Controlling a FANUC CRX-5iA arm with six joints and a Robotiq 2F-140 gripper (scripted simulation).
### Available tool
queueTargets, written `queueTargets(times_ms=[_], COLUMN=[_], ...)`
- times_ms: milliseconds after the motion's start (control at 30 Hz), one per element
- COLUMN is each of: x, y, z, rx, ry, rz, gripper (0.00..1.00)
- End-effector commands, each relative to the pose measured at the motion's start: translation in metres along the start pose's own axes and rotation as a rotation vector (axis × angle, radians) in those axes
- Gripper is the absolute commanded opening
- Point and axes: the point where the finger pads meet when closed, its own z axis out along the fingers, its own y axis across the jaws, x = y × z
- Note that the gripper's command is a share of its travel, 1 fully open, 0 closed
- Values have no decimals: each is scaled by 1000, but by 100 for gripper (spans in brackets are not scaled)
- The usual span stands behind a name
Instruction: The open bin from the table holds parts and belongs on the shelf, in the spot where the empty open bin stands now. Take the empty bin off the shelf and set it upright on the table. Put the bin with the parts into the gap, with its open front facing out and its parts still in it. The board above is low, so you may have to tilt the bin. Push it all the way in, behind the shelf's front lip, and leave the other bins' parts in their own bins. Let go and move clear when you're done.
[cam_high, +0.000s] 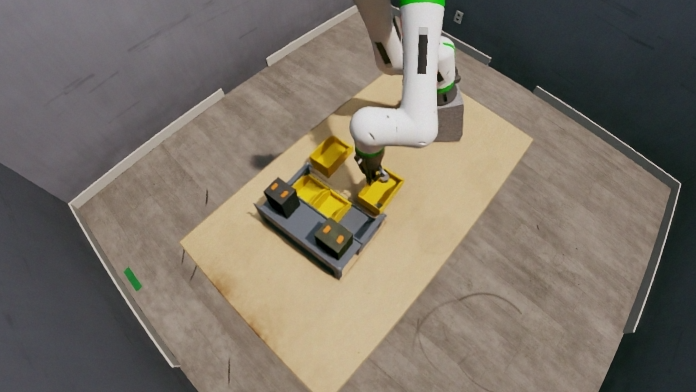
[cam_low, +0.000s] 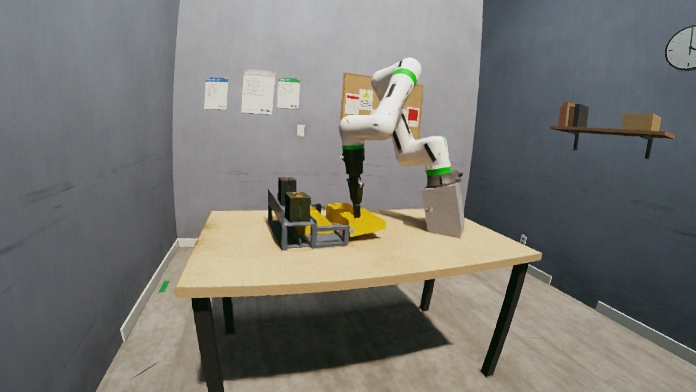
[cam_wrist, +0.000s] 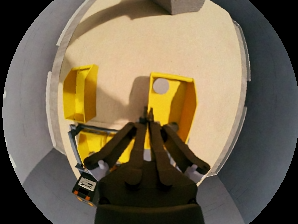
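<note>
My gripper (cam_high: 371, 181) (cam_low: 357, 215) (cam_wrist: 147, 112) is shut on one side wall of the yellow bin with the parts (cam_high: 390, 189) (cam_low: 370, 224) (cam_wrist: 187, 107). This bin hangs a little above the table, in front of the shelf's right end, with its shadow below. A round grey part (cam_wrist: 161, 86) lies inside it; the fingers partly hide the others. The empty yellow bin (cam_high: 330, 154) (cam_low: 338, 212) (cam_wrist: 80, 95) stands upright on the table. The grey shelf (cam_high: 305, 222) (cam_low: 284, 237) has a gap at its right end.
Two yellow bins (cam_high: 309, 188) (cam_high: 331, 204) sit side by side in the shelf, left of the gap; their contents are unclear. Two dark boxes (cam_high: 282, 199) (cam_high: 334, 239) stand on the board above. The arm's grey base block (cam_high: 450, 125) (cam_low: 442, 210) is at the far end.
</note>
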Motion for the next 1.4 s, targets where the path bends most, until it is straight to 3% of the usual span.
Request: queueTargets(times_ms=[0,1367], x=[-4,-7], y=[-2,-2], z=[-4,-4], rx=[-3,-3], ry=[77,83], rz=[0,-1], gripper=[10,10])
